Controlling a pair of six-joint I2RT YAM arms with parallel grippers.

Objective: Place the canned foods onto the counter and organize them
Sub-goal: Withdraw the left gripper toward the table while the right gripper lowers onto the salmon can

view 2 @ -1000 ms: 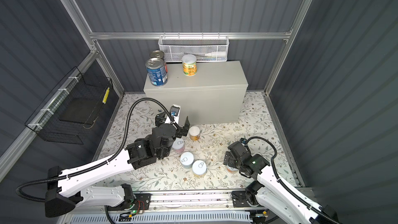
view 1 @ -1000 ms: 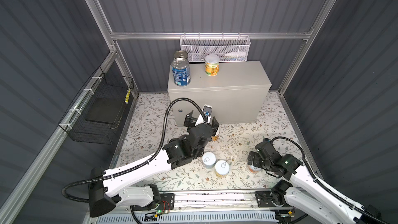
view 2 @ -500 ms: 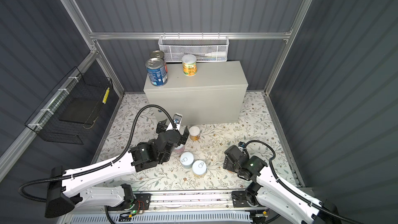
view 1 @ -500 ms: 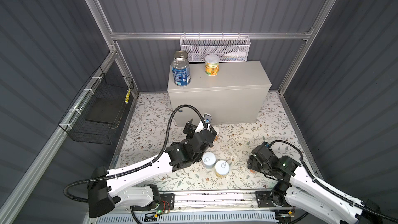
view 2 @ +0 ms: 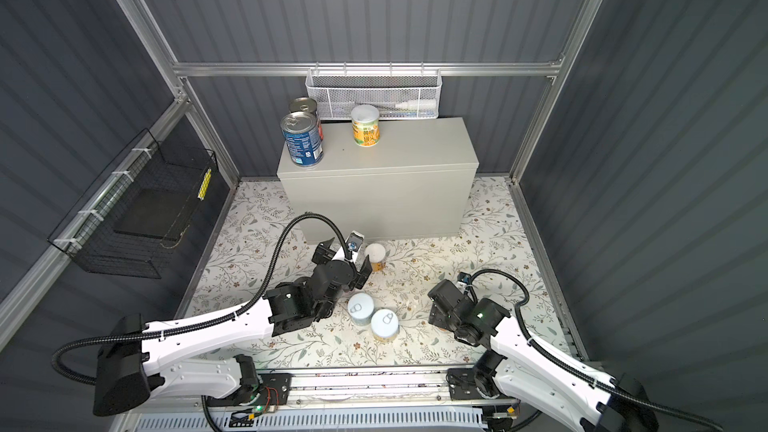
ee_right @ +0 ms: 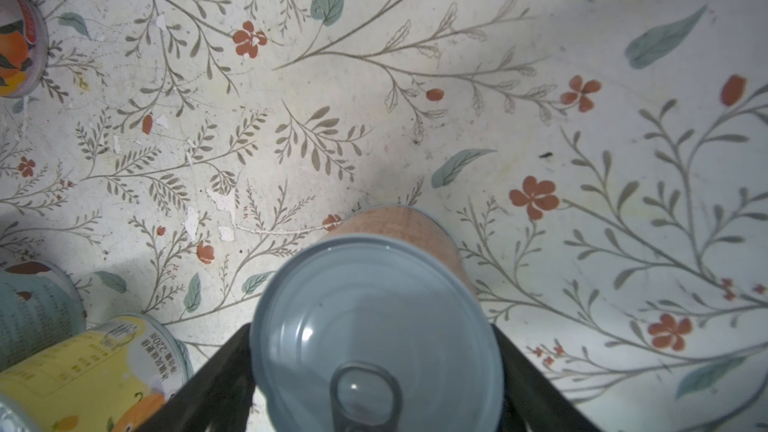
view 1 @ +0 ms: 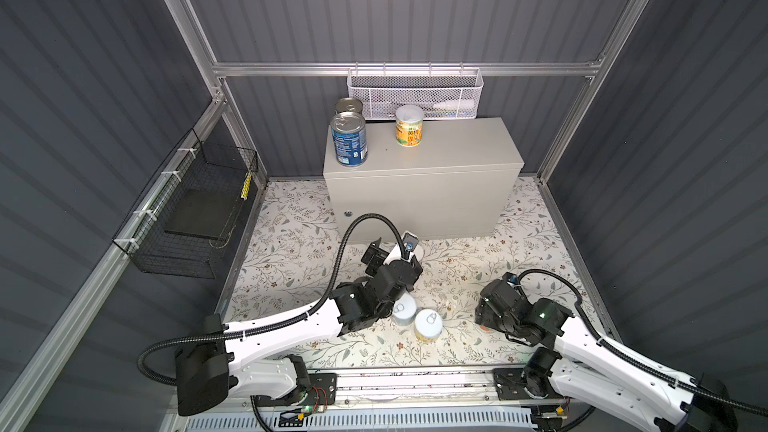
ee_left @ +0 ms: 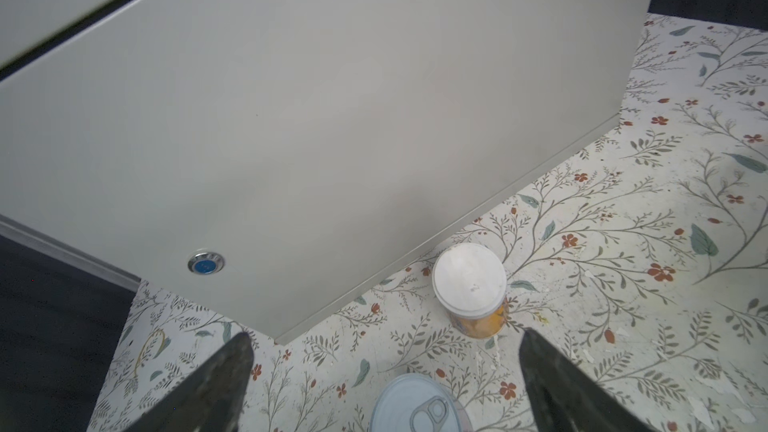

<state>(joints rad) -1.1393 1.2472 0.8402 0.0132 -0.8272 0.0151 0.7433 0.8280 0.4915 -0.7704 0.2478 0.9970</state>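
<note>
On the beige counter (view 1: 449,151) (view 2: 407,151) stand a blue-labelled can (view 1: 349,141) (view 2: 302,141), a red-labelled one behind it, and an orange-labelled can (view 1: 409,126) (view 2: 365,126). My right gripper (ee_right: 372,328) (view 1: 484,320) is shut on a pink-labelled can (ee_right: 395,226) standing on the floral floor. My left gripper (ee_left: 386,336) (view 2: 344,261) hangs open over a pull-tab can (ee_left: 419,405), which the arm hides in both top views. A white-lidded orange can (ee_left: 469,280) (view 2: 375,255) stands close to the counter's front. Two more cans (view 1: 404,311) (view 1: 428,324) stand together between the arms.
A white mesh basket (view 1: 415,93) hangs on the back wall above the counter. A black wire basket (view 1: 195,209) hangs on the left wall. The counter's round lock (ee_left: 205,263) faces my left gripper. In the right wrist view a yellow can (ee_right: 83,367) stands beside the held can.
My right gripper has closed onto the pink-labelled can. My left gripper has come down in front of the counter, over a can on the floor, still open.
</note>
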